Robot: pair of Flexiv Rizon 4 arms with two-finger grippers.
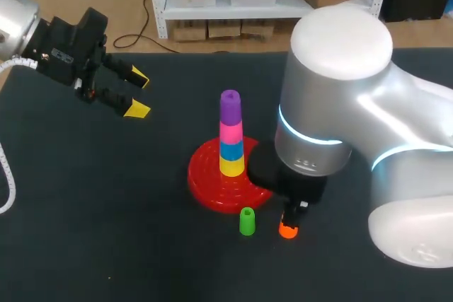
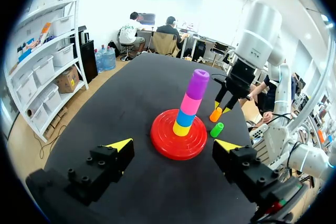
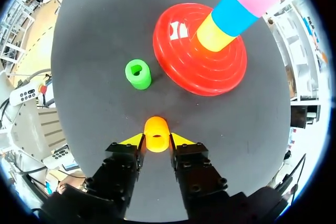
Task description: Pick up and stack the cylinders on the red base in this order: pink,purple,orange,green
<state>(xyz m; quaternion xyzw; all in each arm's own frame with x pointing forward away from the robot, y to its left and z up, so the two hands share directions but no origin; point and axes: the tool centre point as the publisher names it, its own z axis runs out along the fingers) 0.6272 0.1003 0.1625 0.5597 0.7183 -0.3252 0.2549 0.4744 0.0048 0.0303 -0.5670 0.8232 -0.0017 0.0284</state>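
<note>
Cylinders number six in all, smooth, plastic-looking little tubes, and two of them are loose at the near side of the table, whose top is dark and matte. Nearest is the orange cylinder, which sits between the yellow tips of the right gripper. Both fingers press on it from either side, so the claw is clamped on it; whether it rests on the table or is just clear of it I cannot tell. Just beside it, apart from the fingers, stands the green cylinder, upright, with its hollow bore showing at the top in the right wrist view. Behind these two lies the single red base, a round glossy disc with raised concentric ridges. The other four rise from its middle in one column: a yellow cylinder at the bottom, a blue cylinder on it, then the pink cylinder, and the purple cylinder on top with a rounded rim. The column stands straight. Farthest back, well apart from the stack, the left gripper hangs above the table with its two yellow-tipped fingers spread wide and nothing between them.
</note>
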